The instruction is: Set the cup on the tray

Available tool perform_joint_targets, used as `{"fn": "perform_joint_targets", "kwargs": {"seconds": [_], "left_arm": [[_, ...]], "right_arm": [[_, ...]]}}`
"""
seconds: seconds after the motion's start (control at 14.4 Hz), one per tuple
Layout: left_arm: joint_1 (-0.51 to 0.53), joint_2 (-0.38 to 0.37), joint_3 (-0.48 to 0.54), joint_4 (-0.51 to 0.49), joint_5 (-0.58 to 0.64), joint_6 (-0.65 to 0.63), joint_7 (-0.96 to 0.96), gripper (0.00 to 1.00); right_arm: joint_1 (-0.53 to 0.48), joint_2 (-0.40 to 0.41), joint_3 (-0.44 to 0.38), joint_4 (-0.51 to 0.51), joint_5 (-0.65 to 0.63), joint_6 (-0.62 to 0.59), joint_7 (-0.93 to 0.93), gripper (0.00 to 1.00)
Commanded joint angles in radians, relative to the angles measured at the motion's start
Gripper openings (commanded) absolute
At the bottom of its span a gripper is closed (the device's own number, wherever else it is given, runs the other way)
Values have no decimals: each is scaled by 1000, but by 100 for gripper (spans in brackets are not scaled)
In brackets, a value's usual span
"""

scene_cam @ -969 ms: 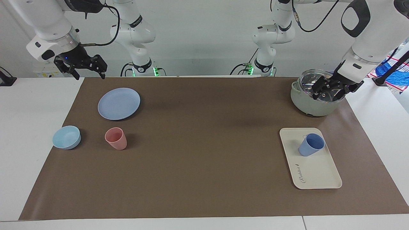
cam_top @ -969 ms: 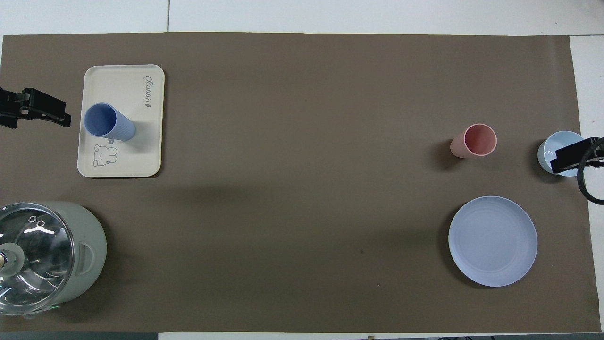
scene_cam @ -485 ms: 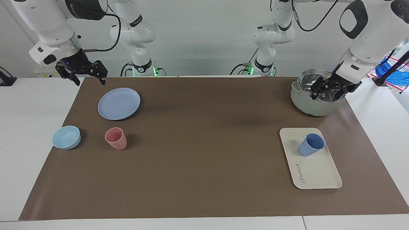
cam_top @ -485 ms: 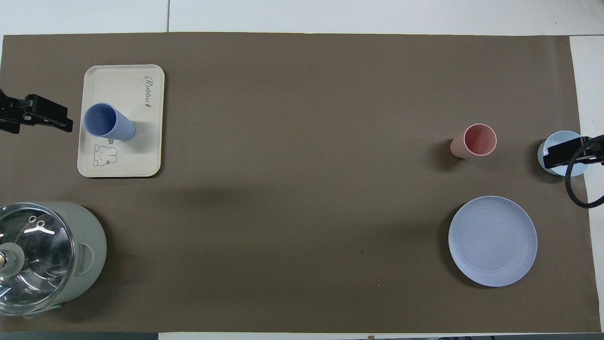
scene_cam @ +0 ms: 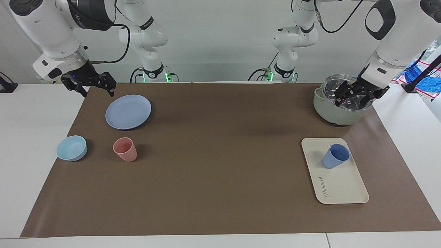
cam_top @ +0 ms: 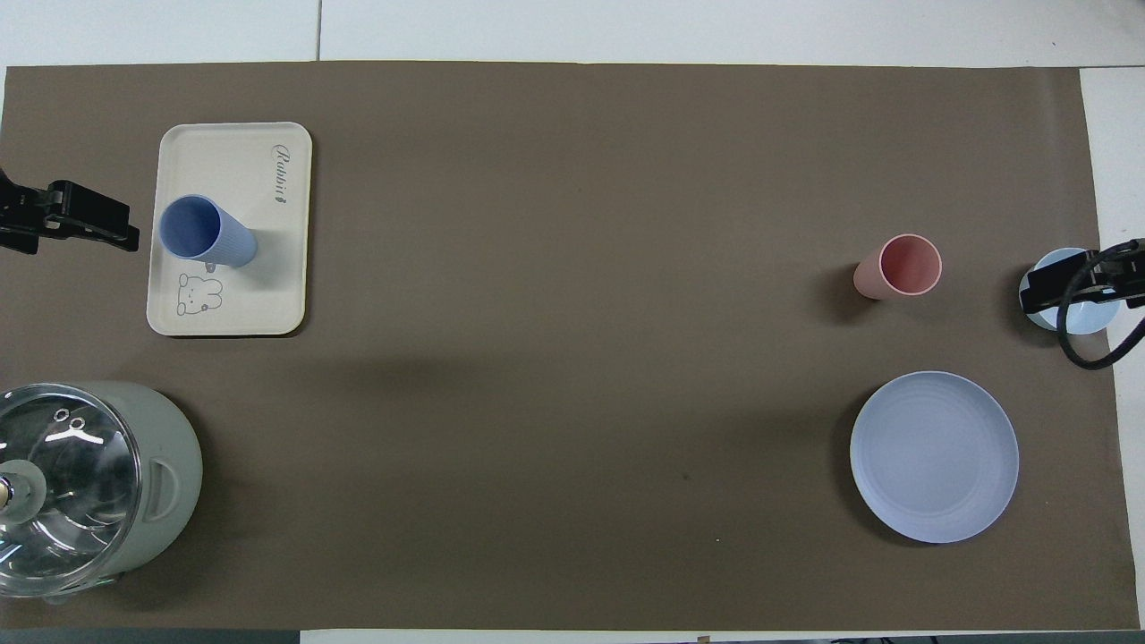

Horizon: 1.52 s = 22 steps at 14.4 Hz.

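The periwinkle-blue cup [scene_cam: 335, 156] stands upright on the cream tray [scene_cam: 344, 187], on the half nearer to the robots, by the bear drawing. In the overhead view the cup [cam_top: 206, 232] and the tray [cam_top: 234, 154] lie toward the left arm's end of the table. My left gripper [scene_cam: 355, 97] is open and empty, up in the air, apart from the cup. My right gripper [scene_cam: 92, 86] is open and empty, raised above the table.
A grey-green pot with a glass lid [scene_cam: 339, 103] stands nearer to the robots than the tray. A round blue plate [scene_cam: 128, 112], a pink cup [scene_cam: 124, 149] and a light-blue bowl [scene_cam: 72, 147] lie toward the right arm's end.
Both grippers have shifted slightly in the air, the right one lower. The cup and the tray have not moved.
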Motion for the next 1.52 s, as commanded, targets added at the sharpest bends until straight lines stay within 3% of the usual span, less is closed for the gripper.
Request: {"fn": "perform_joint_targets", "kwargs": {"seconds": [0.0,1.45], "left_arm": [[3,-30,5,-37,-8,12,4,100],[2,-30,3,-39,-8,18,3,100]], "right_arm": [[-13,6,1,25,-2,-6,5,100],[-13,9,3,82,-5,-62,2,100]]}}
